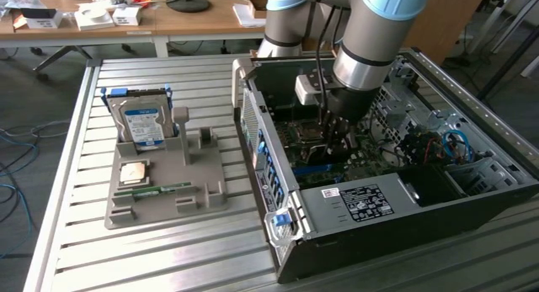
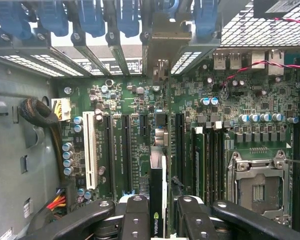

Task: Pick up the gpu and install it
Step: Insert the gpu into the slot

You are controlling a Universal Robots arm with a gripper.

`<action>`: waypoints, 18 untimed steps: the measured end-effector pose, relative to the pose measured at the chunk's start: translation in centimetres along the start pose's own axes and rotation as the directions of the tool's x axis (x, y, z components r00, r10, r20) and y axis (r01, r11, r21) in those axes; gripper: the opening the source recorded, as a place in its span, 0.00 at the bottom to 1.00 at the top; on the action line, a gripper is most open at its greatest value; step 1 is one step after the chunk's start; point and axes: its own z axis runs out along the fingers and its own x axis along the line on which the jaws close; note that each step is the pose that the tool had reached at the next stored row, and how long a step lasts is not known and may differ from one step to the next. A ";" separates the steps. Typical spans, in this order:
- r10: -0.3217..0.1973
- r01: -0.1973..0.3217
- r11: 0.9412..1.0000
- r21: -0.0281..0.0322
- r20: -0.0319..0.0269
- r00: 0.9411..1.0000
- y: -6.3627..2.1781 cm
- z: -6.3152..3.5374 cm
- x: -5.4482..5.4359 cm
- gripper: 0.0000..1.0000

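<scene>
gpu (image 2: 157,170) held end hidden inside end effector (image 2: 161,212), motherboard (image 2: 240,100) print unreadable

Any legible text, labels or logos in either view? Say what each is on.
"NVIDIA", beside a green logo: on the edge of the gpu clamped in the pincer.
Too small to read: print on the power supply label.
Too small to read: the hard drive label.
Too small to read: white lettering on the motherboard.
</scene>
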 end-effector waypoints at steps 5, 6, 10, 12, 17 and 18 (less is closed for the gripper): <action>0.000 0.000 1.000 0.000 0.000 1.000 0.10 0.07 0.0 0.26; 0.000 0.000 1.000 0.000 0.000 1.000 0.10 0.07 0.0 0.26; 0.000 0.000 1.000 0.000 0.000 1.000 0.10 0.13 0.0 0.26; 0.000 0.000 1.000 0.000 0.000 1.000 0.11 0.15 0.0 0.26; 0.000 0.000 1.000 0.000 0.000 1.000 0.11 0.24 0.0 0.26; 0.000 0.000 1.000 0.000 0.000 1.000 0.12 0.25 0.0 0.26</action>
